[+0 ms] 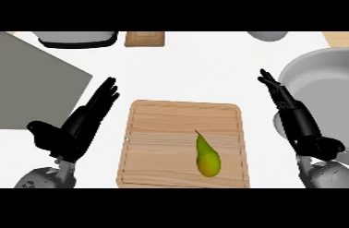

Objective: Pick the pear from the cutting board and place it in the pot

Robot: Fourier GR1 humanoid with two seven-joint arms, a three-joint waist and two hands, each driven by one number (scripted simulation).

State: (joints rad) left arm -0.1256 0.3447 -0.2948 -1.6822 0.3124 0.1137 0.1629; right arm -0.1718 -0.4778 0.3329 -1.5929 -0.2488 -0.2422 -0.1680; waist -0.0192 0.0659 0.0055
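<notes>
Tabletop: white, carrying all that lies before me.
Pot: grey, just right of my right hand.
Cutting board: wood, between my two hands.
Left hand: fingers straight, holding nothing; the right likewise.
Pear: lies on the board, left of my right fingers, stem away from me.
Handling: likely light, smooth, apt to roll; I would take it round the broad belly.
</notes>
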